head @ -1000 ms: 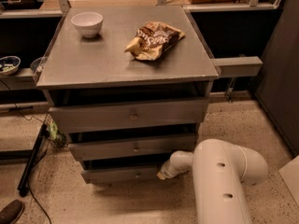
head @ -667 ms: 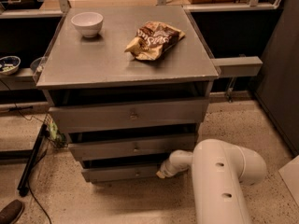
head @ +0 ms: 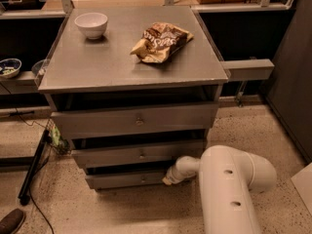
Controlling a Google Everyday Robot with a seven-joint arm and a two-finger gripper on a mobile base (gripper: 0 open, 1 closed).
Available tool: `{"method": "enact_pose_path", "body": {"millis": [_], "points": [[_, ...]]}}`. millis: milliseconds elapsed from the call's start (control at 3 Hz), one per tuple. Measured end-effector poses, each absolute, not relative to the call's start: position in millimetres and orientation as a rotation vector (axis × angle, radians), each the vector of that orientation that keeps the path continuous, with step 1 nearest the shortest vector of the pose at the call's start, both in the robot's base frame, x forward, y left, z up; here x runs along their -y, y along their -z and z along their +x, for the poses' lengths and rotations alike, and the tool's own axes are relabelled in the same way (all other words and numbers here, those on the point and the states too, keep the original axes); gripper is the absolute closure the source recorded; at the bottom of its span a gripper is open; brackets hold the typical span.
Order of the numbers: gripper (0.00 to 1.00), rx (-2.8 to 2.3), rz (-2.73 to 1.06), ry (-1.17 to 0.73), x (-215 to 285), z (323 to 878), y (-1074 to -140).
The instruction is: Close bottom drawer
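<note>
A grey bench (head: 107,65) with three drawers in its front fills the middle of the room. A thick white robot arm (head: 229,189) reaches in low from the right, close to the floor. The top drawer (head: 97,123) has the widest front and the middle drawer (head: 112,156) sits below it. The bottom drawer (head: 122,180) is lowest and narrowest, with a small knob (head: 143,178) near its centre. A dark gap shows above its front, so it seems not quite home. On the bench top lie a crumpled snack bag (head: 161,42) and, well apart at the back left, a white bowl (head: 91,24). The gripper (head: 171,176) is at the bottom drawer's right end, touching or just beside the front; I cannot tell whether it is open or closed. The closing push looks under way. The next move likely calls for steady, straight pressure inward until the front stops.
</note>
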State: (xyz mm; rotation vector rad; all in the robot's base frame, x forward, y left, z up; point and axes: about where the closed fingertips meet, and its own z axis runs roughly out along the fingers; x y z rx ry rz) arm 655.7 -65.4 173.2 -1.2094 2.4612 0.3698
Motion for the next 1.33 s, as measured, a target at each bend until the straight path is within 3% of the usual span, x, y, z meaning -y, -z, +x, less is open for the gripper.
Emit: {"method": "enact_pose_path", "body": {"millis": [333, 667, 1000, 1333], "points": [[1.0, -2.446, -1.224, -0.366, 61.4, 661.7, -175.5], [0.85, -2.445, -1.226, -0.365, 60.9, 662.3, -175.6], [0.54, -2.445, -1.226, -0.365, 60.9, 662.3, -175.6], [0.31, -2.445, -1.226, -0.365, 60.9, 662.3, -175.6]]}}
